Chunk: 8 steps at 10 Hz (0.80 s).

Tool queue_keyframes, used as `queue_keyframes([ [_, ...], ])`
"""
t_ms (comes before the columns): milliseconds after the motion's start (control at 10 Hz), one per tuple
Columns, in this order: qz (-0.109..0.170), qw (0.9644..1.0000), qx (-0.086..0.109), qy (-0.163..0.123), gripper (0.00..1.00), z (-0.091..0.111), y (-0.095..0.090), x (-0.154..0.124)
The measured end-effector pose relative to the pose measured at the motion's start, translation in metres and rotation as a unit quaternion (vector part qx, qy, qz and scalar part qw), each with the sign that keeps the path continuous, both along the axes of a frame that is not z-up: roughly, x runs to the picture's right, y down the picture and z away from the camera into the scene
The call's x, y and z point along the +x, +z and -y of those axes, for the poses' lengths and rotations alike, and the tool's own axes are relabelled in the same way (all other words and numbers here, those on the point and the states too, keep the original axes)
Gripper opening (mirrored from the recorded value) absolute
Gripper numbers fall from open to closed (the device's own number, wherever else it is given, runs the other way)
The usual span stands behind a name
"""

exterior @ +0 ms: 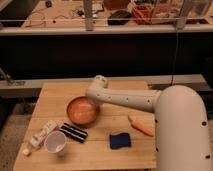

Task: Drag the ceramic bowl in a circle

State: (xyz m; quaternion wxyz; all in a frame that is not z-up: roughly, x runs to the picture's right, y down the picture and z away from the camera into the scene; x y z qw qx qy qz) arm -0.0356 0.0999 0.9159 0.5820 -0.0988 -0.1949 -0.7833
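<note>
The ceramic bowl point(81, 111) is a wide, shallow, orange-brown round bowl on the wooden table point(125, 152), left of centre. My white arm reaches in from the right, and the gripper point(93, 103) sits at the bowl's right rim, at the end of the arm. Its tips are hidden by the wrist and the bowl's edge.
A white cup point(55, 142) stands at the front left, with a black packet point(74, 132) and a white tube point(42, 134) next to it. A blue sponge point(120, 140) and an orange carrot-like item point(141, 127) lie to the right. My white body fills the right side.
</note>
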Motion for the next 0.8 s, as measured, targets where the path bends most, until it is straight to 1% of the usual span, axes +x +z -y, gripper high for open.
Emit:
queue_keyframes([
  [100,0.001,0.9994,-0.029,0.019,0.04,0.008,0.007,0.014],
  [200,0.003,0.9985,-0.046,0.03,0.0,0.014,0.01,0.026],
  [300,0.004,0.9968,-0.067,0.042,0.0,0.022,0.015,0.045],
  [400,0.004,0.9944,-0.091,0.054,0.0,0.029,0.018,0.067],
  [500,0.0,0.9909,-0.117,0.065,0.0,0.035,0.021,0.084],
  [600,0.002,0.9882,-0.134,0.074,0.0,0.042,0.024,0.088],
  [700,0.002,0.9862,-0.144,0.082,0.0,0.046,0.023,0.089],
  [800,0.0,0.985,-0.15,0.086,0.0,0.047,0.022,0.091],
])
